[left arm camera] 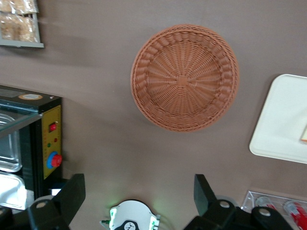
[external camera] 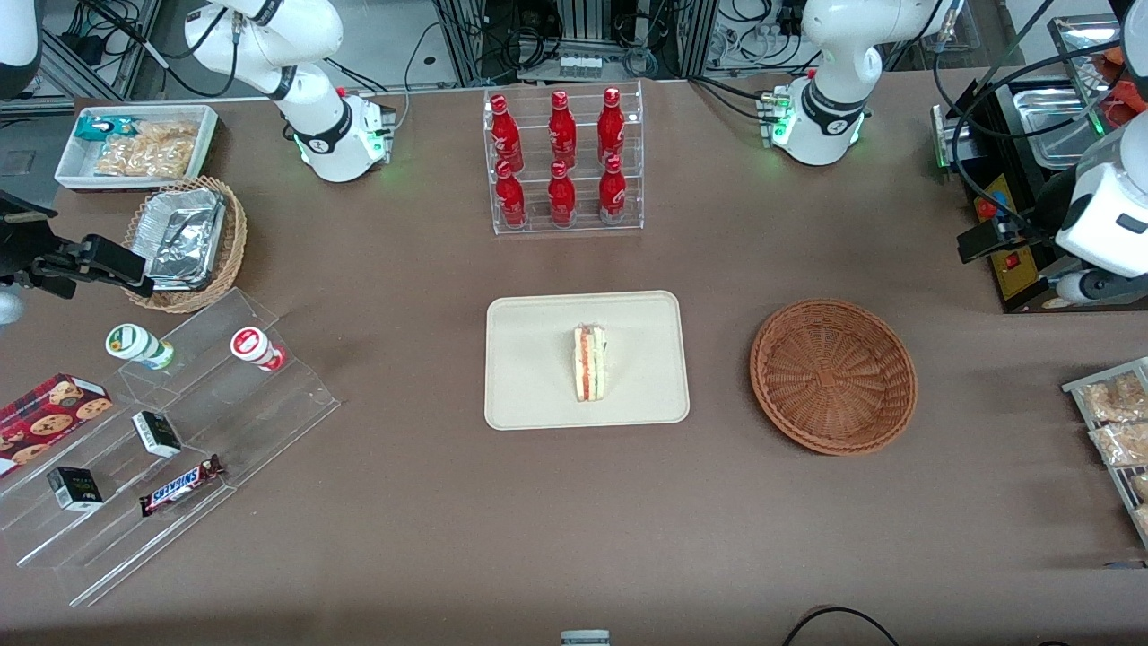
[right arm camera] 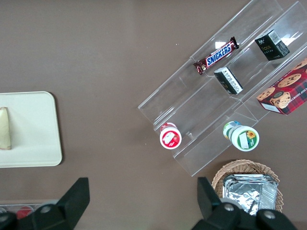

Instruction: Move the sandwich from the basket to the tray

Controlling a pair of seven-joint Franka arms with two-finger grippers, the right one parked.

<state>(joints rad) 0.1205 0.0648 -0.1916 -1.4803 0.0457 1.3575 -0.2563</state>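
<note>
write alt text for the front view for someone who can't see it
An unwrapped sandwich lies on a beige tray mid-table, with an empty brown wicker basket beside it toward the working arm's end. The left arm's gripper hangs open, high above the table near the basket.

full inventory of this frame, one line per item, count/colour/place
sandwich: 1, white with red and green layers, on the tray
tray: 1, beige, table centre
basket: 1, reddish-brown, empty, beside the tray toward the working arm's end
bottles: 6, red, in a clear rack farther from the front camera than the tray
foil containers: silver, in a tan basket toward the parked arm's end
Snickers bar: 1, on the clear stepped stand
gripper: black fingers open, above the table by the basket
</note>
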